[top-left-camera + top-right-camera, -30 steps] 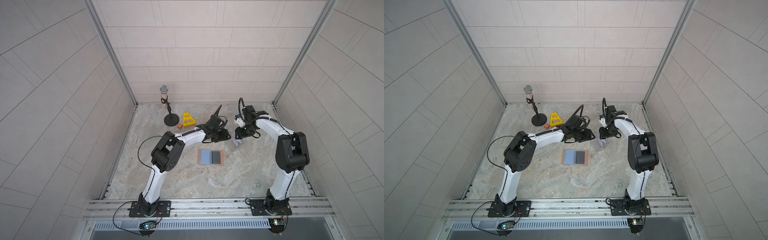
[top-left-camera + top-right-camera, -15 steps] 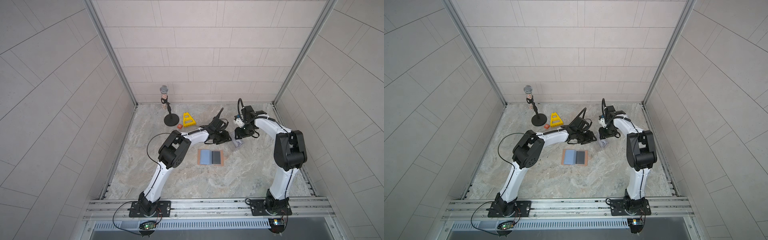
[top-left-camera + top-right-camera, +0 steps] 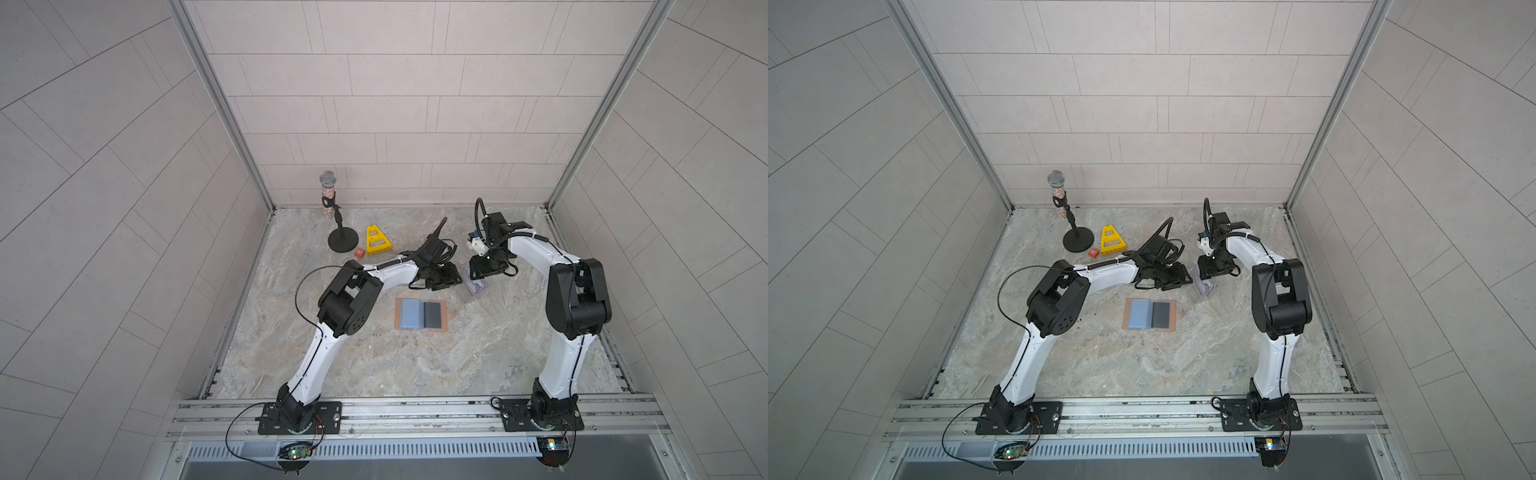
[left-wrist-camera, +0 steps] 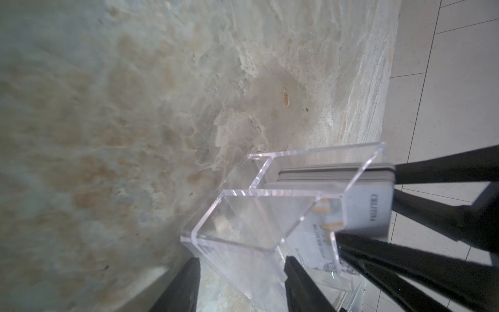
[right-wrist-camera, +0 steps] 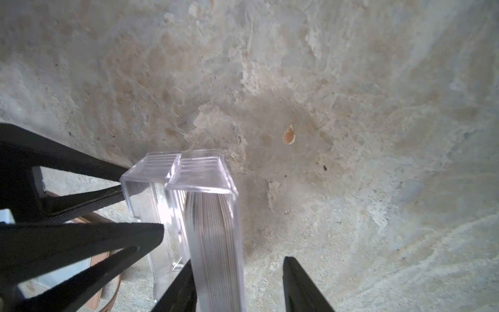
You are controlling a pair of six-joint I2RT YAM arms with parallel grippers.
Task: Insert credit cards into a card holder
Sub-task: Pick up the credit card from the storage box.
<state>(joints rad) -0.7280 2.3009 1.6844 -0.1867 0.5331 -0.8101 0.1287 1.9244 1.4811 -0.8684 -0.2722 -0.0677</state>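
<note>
The card holder point(image 3: 444, 318) lies open and flat mid-table, tan, with a light blue card point(image 3: 411, 313) and a black card point(image 3: 432, 314) on its two halves. Behind it stands a clear plastic stand point(image 3: 473, 289) holding a stack of credit cards point(image 4: 364, 205), seen edge-on in the right wrist view point(image 5: 216, 237). My left gripper point(image 4: 243, 283) is open around the stand's low front part, one finger touching it, the other apart. My right gripper point(image 5: 240, 286) is open astride the card stack's end, with a gap on one side. In both top views the grippers point(image 3: 446, 279) point(image 3: 478, 274) meet at the stand.
At the back left are a microphone on a round black base point(image 3: 341, 241), a yellow triangular piece point(image 3: 376, 241) and a small orange tile point(image 3: 360, 252). Tiled walls close in the table on three sides. The arm bases sit on the front rail.
The left arm's elbow has shifted a little to the right. Both grippers stay at the clear stand. The card holder and its two cards have not moved.
</note>
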